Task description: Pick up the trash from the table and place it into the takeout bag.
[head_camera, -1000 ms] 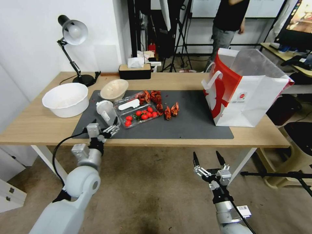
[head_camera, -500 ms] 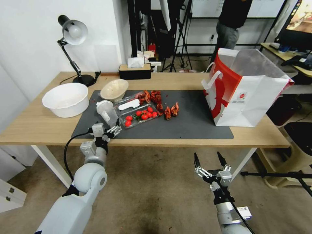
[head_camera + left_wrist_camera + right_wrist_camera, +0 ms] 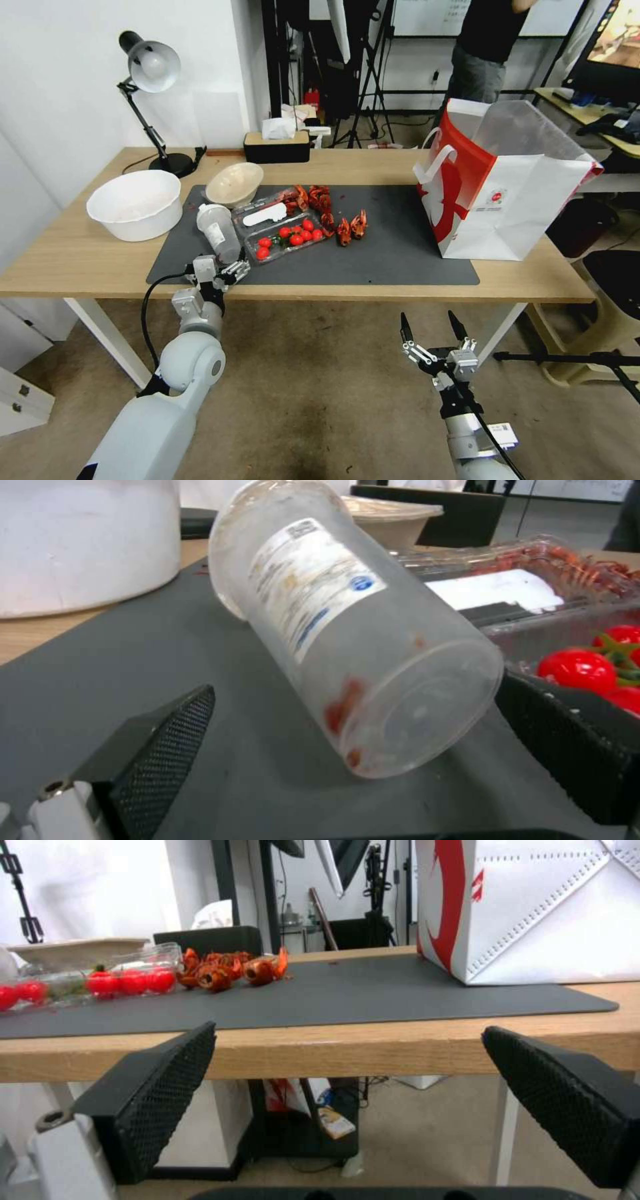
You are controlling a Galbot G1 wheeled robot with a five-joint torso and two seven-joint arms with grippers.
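The right gripper is held low in front of the table, below its front edge at about 5 o'clock, with its jaws spread wide and nothing between them. The left gripper is seen at the near edge of the dark mat, at about 7 o'clock, its jaws spread on either side of the base of a clear plastic cup, which is not yet pinched. The cup is lying tilted on the mat, its long axis running from the gripper away toward 11 o'clock; the flat base, smeared with red, is pointed at the gripper and the wider mouth is turned toward the far-left side. A printed label is seen along its upper side. Just beside the cup, at 3 o'clock from it, a clear tray of tomatoes is found, with red shells scattered past it. Farther back, a beige bowl is set on the mat's far-left corner and a large white bowl on the bare wood at 10 o'clock. The takeout bag is stood upright on the mat's right end, at 2 o'clock, well apart from the cup.
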